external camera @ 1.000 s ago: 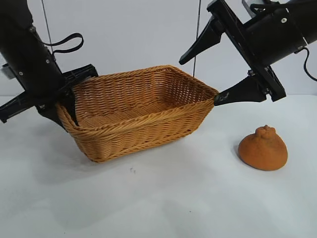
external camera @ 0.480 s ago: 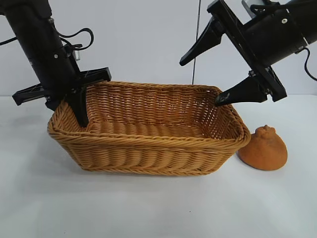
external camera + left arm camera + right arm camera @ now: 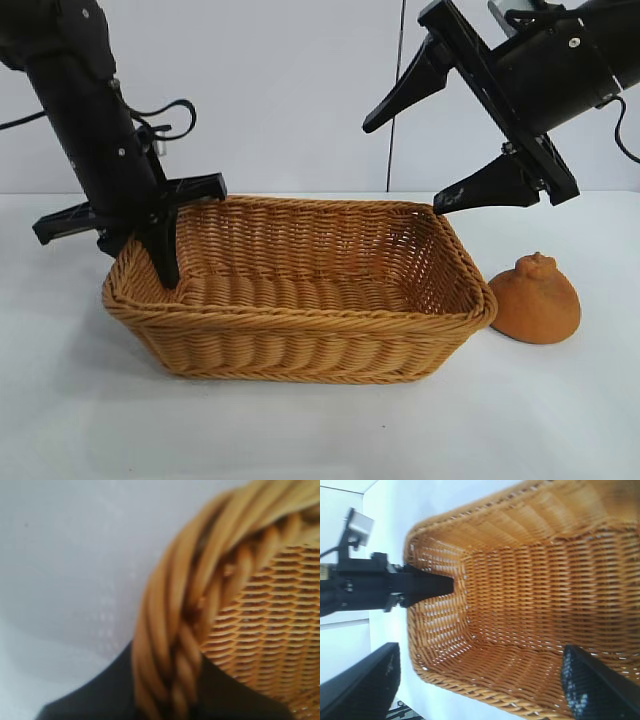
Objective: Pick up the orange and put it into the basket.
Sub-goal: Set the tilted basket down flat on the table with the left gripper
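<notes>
Jaws of the right gripper [image 3: 440, 155] stand spread wide and empty, hanging in the air above the right end of the basket [image 3: 300, 330] and aimed down into it rather than at the fruit. The orange [image 3: 534, 298] sits on the white worktop [image 3: 320, 430] just beside the basket's right end, outside it, its flat side down and its knobby bump up, below the right gripper and a little further to the right. That makes the right arm plainly the nearer one, and the likely pick would call for the open jaws to swing outward past the rim and drop onto the fruit. Being a dome with no real long axis, the orange should take a grip across its sides from almost any angle. At the far left end, the left gripper [image 3: 160, 245] is pinched on the braided rim, one finger inside the wall and one outside, as the left wrist view confirms, so it is well apart from the orange with the whole basket between. The basket itself holds nothing yet.
</notes>
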{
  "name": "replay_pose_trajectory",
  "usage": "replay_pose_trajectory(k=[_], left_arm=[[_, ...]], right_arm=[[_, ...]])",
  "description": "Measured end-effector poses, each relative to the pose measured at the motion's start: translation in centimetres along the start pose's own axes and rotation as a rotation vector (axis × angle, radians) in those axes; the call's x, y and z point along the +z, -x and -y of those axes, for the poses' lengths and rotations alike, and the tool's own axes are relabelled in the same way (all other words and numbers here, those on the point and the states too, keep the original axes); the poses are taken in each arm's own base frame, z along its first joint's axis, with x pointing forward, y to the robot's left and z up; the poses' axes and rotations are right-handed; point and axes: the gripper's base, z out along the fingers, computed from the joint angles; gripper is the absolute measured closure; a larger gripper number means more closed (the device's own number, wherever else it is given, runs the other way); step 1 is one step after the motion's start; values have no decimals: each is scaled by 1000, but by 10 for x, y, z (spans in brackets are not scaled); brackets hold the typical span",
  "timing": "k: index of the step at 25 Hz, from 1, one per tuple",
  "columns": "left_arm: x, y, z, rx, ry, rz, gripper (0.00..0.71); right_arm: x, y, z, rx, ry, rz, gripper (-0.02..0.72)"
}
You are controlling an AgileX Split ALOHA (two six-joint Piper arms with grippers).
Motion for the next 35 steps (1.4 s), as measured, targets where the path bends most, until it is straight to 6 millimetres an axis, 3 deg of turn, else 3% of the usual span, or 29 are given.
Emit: replay_pose_trajectory(k=[5,7,9,12,15,19,26,30,35], left_arm=[[1,0,1,-11,-14,-4,622],[1,0,2,-19,-23,-5,584],[1,-1,3,-30,-37,-8,469],[1,-1,4,-37,-46,-15,216],[-1,-2,5,-32,-49,-22,125],[-19,-3,9,-12,-65,15,100],[-83,4,12,127,40,139,98],[-116,14,-10,142,142,199,98],[-138,20,-49,101,228,208,98]], right_arm=[[0,0,0,0,0,0,106],[0,0,0,0,0,0,106],[0,0,0,0,0,0,106],[0,0,0,0,0,0,106],[0,0,0,0,0,0,106],[0,0,0,0,0,0,106],[0,0,0,0,0,0,106],[0,0,0,0,0,0,106],[0,0,0,-2,-2,-1,106]])
